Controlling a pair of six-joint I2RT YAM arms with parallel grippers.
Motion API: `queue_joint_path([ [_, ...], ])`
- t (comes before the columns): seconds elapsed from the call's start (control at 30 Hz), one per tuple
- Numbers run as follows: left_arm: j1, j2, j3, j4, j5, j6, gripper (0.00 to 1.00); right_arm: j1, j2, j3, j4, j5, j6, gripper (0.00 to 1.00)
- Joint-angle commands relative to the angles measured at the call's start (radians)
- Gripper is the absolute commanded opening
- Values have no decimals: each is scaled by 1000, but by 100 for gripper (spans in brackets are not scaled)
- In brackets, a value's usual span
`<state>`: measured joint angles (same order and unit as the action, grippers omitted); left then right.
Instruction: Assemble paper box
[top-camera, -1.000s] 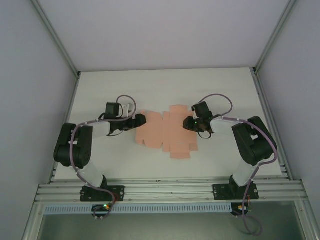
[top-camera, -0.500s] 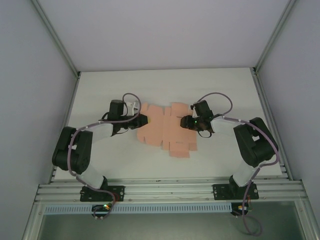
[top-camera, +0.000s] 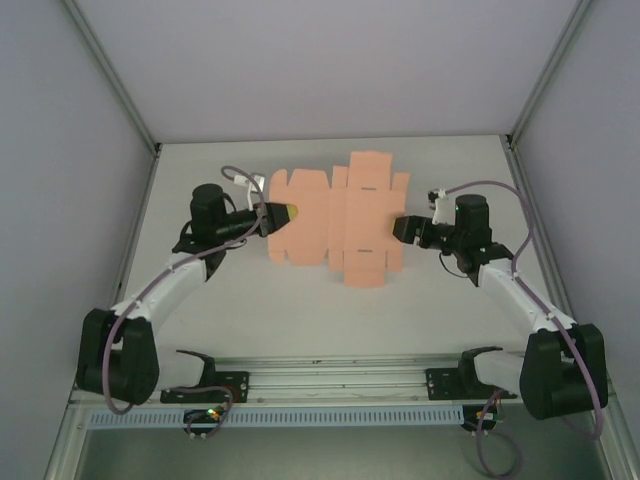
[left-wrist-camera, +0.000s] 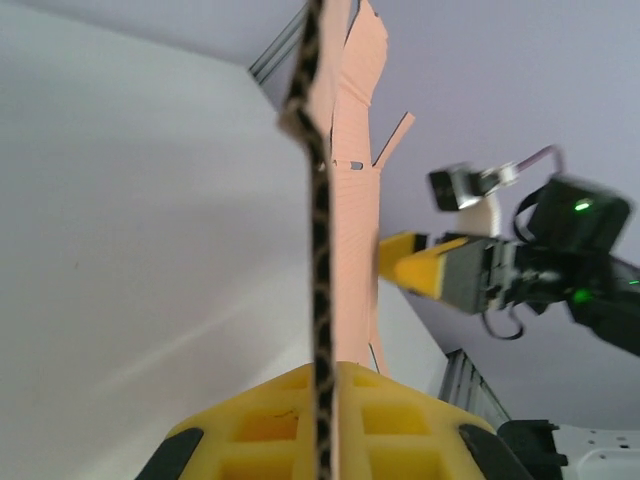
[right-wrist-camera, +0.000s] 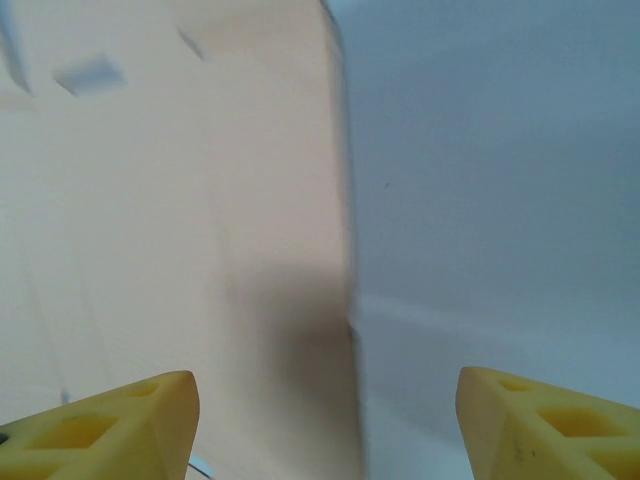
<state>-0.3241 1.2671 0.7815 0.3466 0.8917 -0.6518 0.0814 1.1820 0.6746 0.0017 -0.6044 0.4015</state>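
Paper box (top-camera: 340, 220): a flat pink die-cut sheet, spread out unfolded over the table (top-camera: 300, 320), a little toward 12 o'clock from its middle.
Folds: none raised. Panels and flaps all lay in one plane and no wall stood up.
Left gripper (top-camera: 283, 213): at the sheet's 9 o'clock edge, its pads pressed together on the card, which ran edge-on between them in the left wrist view.
Right gripper (top-camera: 402, 229): at the 3 o'clock edge, its fingers (right-wrist-camera: 120, 415) spread wide with the card's edge between them, unclamped.
Progress: judged barely begun, with every crease, wall and tuck left to do.
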Motion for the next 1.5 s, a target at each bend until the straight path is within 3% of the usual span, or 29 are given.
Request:
queue_joint_path([
  [0.0,-1,-74,7,25,19,-24,0,-3,-31,-32,56,-149,-11,67],
  [0.2,-3,-152,-3,-50,-37,26,0,-3,-31,-67,167,-263,52,47],
  [0.27,-3,-163,-11,-49,-42,32,0,-3,-40,-89,231,-289,59,45],
  [0.6,-3,-168,-41,-47,-81,45,0,-4,-121,-106,269,-285,34,3],
  [0.67,-1,-168,-50,-53,-97,52,0,-4,-135,-119,287,-286,24,0],
  [0.7,-1,-169,-50,-70,-109,61,5,-4,-141,-122,289,-279,19,0],
  [0.73,-1,-174,-45,-118,-143,84,35,-4,-149,-122,270,-267,1,0],
  [0.77,-1,-181,-40,-177,-193,110,76,-1,-156,-116,223,-247,-30,0],
  [0.8,-2,-189,-34,-244,-259,132,100,5,-160,-104,156,-209,-68,0],
  [0.93,-4,-208,0,-536,-630,223,100,112,-151,-31,-139,17,-296,0],
  [1.03,-4,-188,33,-661,-756,246,100,235,-105,19,-274,304,-399,0],
  [1.1,-6,-169,48,-671,-735,247,100,302,-58,47,-314,462,-439,0],
  [1.27,-39,-85,73,-532,-519,221,100,448,110,133,-345,829,-538,0],
  [1.4,-81,33,148,-457,-400,207,100,563,249,171,-246,1090,-723,0],
  [1.47,-88,86,191,-452,-384,194,100,592,293,158,-151,1149,-824,0],
])
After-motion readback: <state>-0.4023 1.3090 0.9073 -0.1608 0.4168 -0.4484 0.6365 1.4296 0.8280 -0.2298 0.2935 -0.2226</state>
